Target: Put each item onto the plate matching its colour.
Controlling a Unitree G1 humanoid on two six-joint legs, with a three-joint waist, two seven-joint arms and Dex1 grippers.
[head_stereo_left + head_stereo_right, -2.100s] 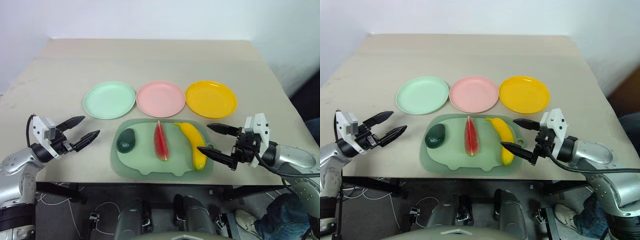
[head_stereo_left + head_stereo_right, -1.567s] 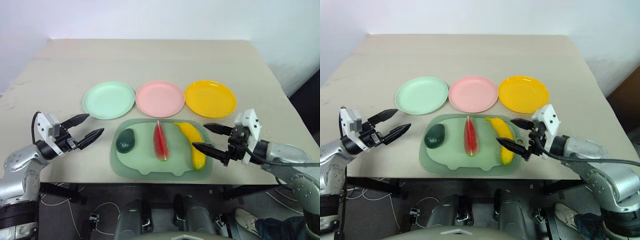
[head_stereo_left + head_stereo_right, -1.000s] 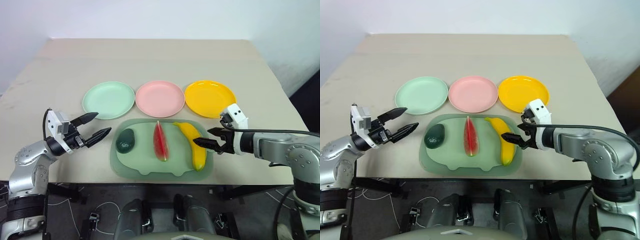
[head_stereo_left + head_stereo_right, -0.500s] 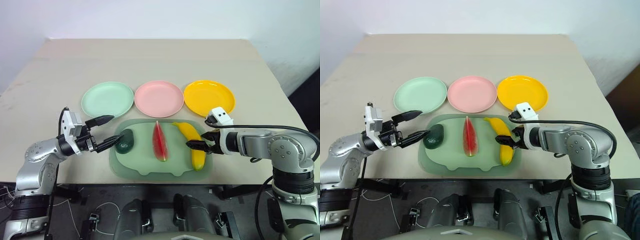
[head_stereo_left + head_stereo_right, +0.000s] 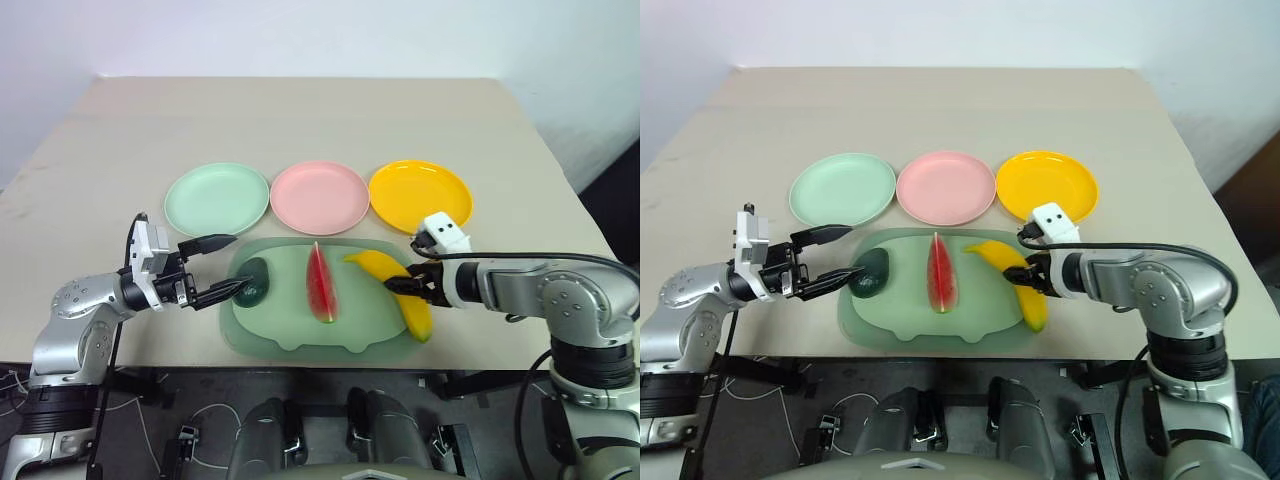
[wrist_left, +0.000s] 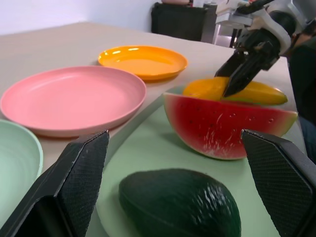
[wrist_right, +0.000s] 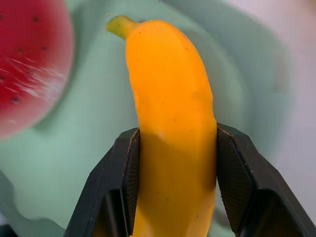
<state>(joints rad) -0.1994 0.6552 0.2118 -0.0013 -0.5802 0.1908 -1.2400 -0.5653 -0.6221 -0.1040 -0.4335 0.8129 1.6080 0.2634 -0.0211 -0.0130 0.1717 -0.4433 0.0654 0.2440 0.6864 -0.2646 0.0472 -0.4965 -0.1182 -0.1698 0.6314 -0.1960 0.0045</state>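
The right gripper (image 7: 173, 182) has its two black fingers clamped on the yellow banana (image 7: 170, 143), one pad pressed against each side of the fruit about halfway along. From the head views the banana (image 5: 395, 292) lies slantwise across the right end of the pale green tray (image 5: 290, 325), its lower tip reaching the tray's near right corner and its stem end pointing toward the watermelon wedge (image 5: 319, 281). Whether it is lifted clear of the tray I cannot tell.

The left gripper (image 5: 228, 266) stands wide apart, holding nothing. Its fingers reach in from the tray's left edge, higher than the dark green avocado (image 5: 251, 281), with its near fingertip overlapping the fruit in the head views; in the left wrist view the avocado (image 6: 180, 202) sits low between the two spread fingers.

The watermelon wedge rests on the middle of the tray, between the avocado and the banana, apart from both.

Beyond the tray, three round plates sit in a row on the beige table (image 5: 300, 120): the mint green plate (image 5: 217, 199) on the left, the pink plate (image 5: 320, 197) in the middle, the orange-yellow plate (image 5: 420, 196) on the right, all bare.
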